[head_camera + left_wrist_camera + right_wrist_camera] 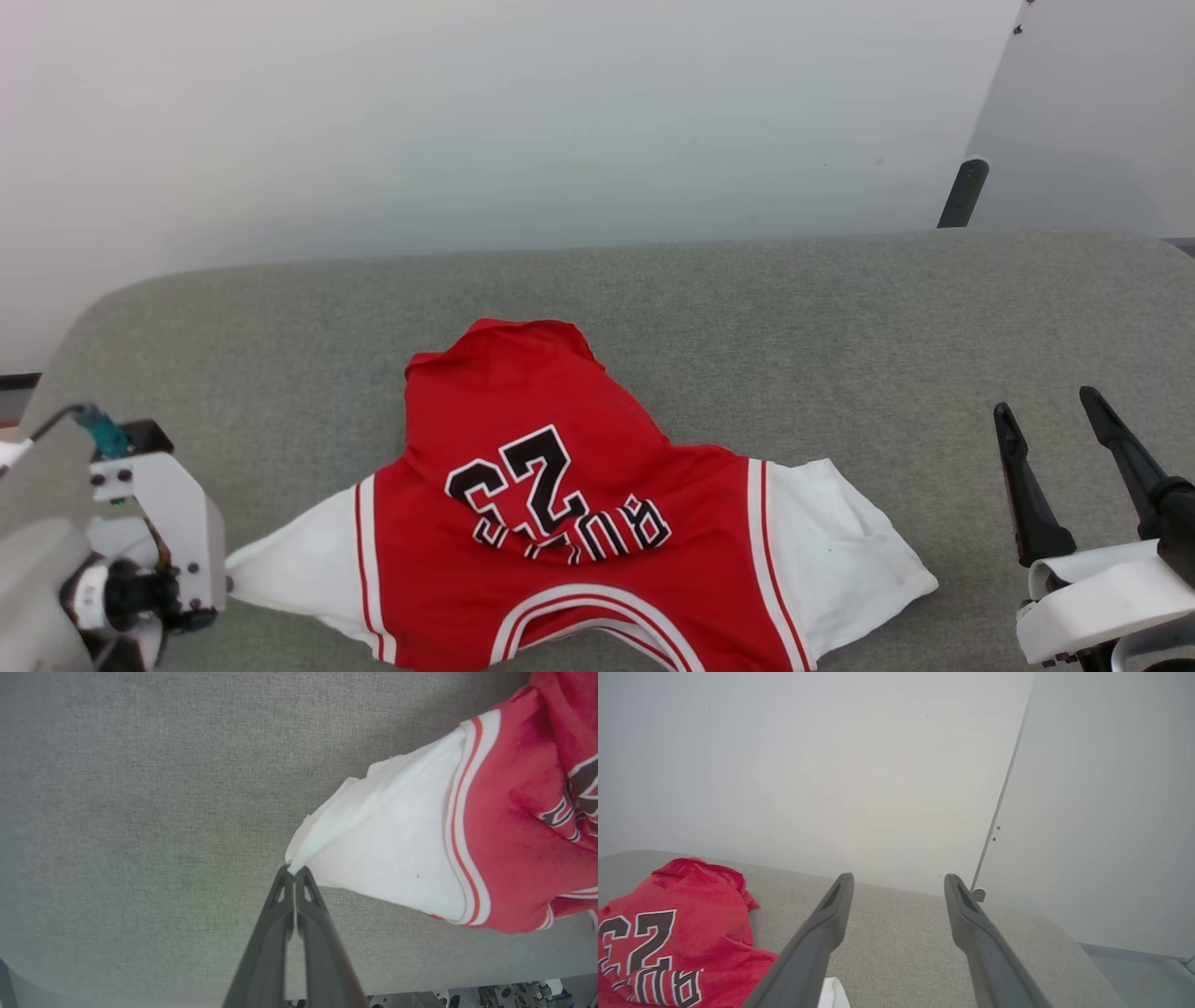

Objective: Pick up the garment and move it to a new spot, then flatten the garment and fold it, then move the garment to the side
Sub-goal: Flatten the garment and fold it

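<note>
Flattening looks to be the step in hand: you have one corner taken and no fold begun.

Surface: grey padded top (840, 308), coarse woven cloth, rounded at the corners.

The garment (560, 560) lies on it near the front edge, mid-frame in the head view, printed side up. Its far end is humped into a rumpled peak, not flat. The red body looks like a soft matte knit.

White side panel (387, 849) on the robot's left is drawn out to a taut point and edged with striped trim (460, 812).

The number 23 (523, 471) is black with a white outline and creased where the cloth buckles.

Left gripper (294, 871): long dark fingers pressed together, pinching the very tip of that panel.

Right gripper (1046, 403): fingers spread wide, holding nothing, over bare cloth, apart from the opposite white panel (840, 551).

Next move, as I judge it: open the left gripper and let go of the white tip, while the right gripper stays open off to the side. A tip-only hold on thin fabric may slip.
</note>
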`<state>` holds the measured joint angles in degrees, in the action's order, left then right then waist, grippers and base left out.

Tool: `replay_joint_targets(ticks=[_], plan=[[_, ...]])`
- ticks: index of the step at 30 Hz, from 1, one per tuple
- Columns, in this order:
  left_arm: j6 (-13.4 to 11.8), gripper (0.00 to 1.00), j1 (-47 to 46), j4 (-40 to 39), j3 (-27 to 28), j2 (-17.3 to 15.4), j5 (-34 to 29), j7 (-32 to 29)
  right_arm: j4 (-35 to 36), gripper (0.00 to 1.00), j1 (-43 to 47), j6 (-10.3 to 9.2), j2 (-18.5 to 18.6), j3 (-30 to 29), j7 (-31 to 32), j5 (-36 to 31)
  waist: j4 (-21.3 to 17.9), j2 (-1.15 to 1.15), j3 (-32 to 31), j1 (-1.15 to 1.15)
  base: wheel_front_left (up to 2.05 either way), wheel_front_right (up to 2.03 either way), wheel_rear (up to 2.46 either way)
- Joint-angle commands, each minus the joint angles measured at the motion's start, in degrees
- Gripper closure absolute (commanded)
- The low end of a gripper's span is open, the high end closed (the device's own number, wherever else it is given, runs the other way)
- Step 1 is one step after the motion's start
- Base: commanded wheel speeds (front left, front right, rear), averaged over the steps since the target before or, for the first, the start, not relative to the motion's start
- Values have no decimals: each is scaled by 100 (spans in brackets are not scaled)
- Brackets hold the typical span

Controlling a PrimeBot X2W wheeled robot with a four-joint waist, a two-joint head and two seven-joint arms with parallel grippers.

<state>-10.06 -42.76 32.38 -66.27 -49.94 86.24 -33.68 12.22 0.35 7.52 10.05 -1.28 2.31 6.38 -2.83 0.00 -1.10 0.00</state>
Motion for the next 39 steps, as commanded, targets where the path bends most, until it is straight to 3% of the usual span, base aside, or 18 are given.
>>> replay_joint_targets(ticks=[1,5,6,7,8,20,33,39], plan=[[27,100,123,73,12,70,50,36,18,0,56,-6,3,20,14,24,-13,0,-12,0,0,0,0],[155,100,211,205,12,213,64,148,11,0,42,-6,-6,63,40,32,-42,0,-36,0,0,0,0],[196,71,224,234,29,240,77,191,2,0,34,-6,-4,66,45,36,-48,0,-45,0,0,0,0],[208,53,233,270,48,257,91,235,-12,0,30,-6,2,71,43,37,-52,0,-56,0,0,0,0],[228,2,237,292,55,272,87,264,-23,0,28,-6,11,73,43,43,-54,0,-67,0,0,0,0],[310,0,265,-114,256,264,-75,1038,-28,0,167,-6,-28,-6,13,46,102,0,-331,0,0,0,0],[282,0,818,-1352,596,-124,-559,3007,-119,0,385,-6,-52,-188,-176,40,304,0,-628,0,0,0,0],[150,0,1160,-1796,668,-294,-453,3349,-116,0,566,-6,-87,-443,-218,42,416,0,-671,0,0,0,0]])
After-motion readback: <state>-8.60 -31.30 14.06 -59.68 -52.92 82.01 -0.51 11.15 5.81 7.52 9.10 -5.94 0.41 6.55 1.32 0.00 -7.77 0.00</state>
